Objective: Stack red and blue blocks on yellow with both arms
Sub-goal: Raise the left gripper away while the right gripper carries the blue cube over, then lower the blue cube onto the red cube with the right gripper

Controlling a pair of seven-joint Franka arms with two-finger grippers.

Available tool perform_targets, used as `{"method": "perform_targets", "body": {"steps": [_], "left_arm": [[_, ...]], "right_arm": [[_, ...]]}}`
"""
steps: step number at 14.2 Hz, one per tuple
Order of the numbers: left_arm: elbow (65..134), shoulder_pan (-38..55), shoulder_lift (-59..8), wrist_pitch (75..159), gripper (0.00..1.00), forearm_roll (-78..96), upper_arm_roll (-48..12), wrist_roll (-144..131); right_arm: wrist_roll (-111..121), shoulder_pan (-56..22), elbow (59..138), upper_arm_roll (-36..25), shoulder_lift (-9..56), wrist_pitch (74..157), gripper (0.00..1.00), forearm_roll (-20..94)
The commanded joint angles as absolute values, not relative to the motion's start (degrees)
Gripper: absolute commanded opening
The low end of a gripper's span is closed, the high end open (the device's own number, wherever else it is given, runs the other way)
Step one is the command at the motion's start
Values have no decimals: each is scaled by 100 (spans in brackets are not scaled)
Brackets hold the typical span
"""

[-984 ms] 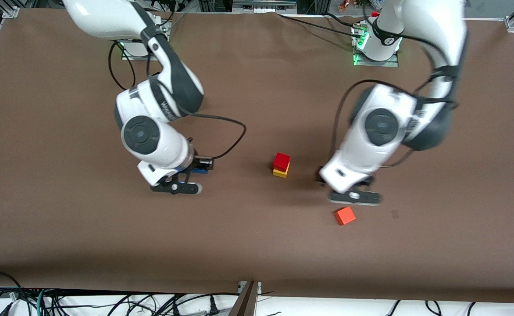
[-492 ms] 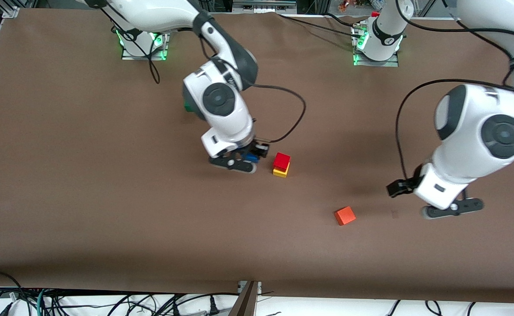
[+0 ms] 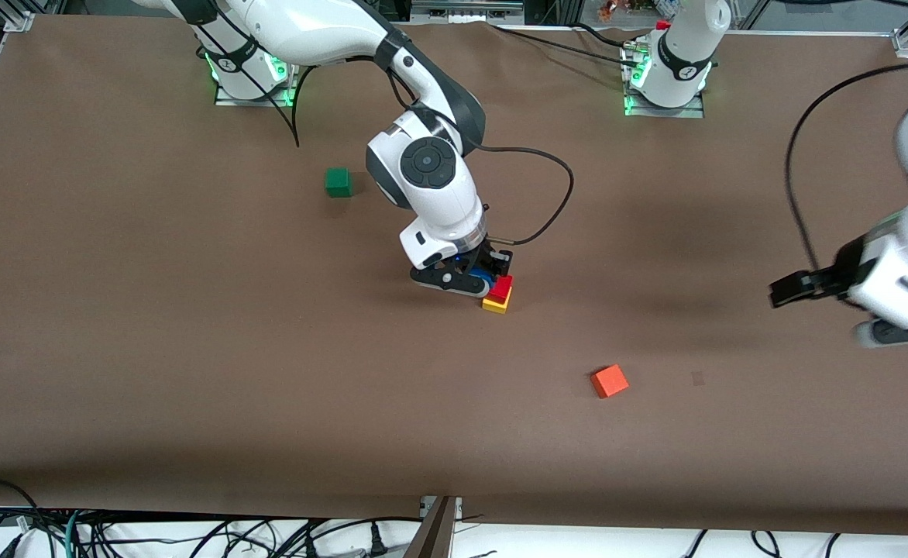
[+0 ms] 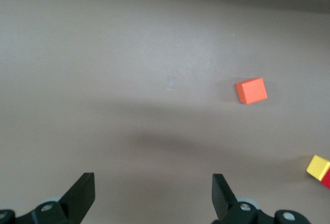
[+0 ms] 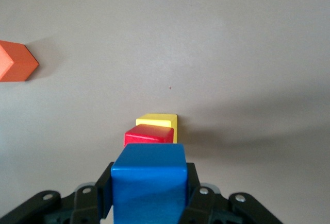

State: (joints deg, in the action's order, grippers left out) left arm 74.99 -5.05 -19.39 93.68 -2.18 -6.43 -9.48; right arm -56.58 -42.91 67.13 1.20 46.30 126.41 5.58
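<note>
The red block point(image 3: 499, 288) sits on the yellow cube point(image 3: 495, 304) near the table's middle; both also show in the right wrist view, red point(image 5: 148, 135) on yellow point(image 5: 160, 120). My right gripper point(image 3: 479, 280) is shut on the blue block point(image 5: 148, 180) and holds it in the air just beside the stack, at the side toward the right arm's end. A sliver of the blue block point(image 3: 486, 277) shows in the front view. My left gripper point(image 4: 153, 198) is open and empty, up over bare table at the left arm's end.
An orange-red cube point(image 3: 610, 381) lies nearer to the front camera than the stack, toward the left arm's end. A green cube point(image 3: 337, 182) lies farther from the camera, toward the right arm's end. The brown table point(image 3: 190, 349) spreads wide around them.
My right gripper has carried the blue block from the right arm's end over to the stack, uncovering the green cube. My left arm has swung away from the stack toward its own end.
</note>
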Motion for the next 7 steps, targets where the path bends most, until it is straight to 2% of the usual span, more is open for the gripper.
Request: {"method": "perform_targets", "body": {"steps": [1, 5, 7], "left_arm": [[7646, -695, -1268, 8931, 100, -88, -703, -615], [7786, -554, -1151, 8387, 100, -70, -694, -388], [8119, -510, -1047, 8349, 100, -36, -686, -352]], "right_arm": [[-5765, -4420, 6653, 44, 4737, 12858, 26, 571], [-5959, -4491, 6653, 44, 4825, 12955, 26, 562], [-6011, -4517, 6653, 44, 4851, 12972, 27, 562]]}}
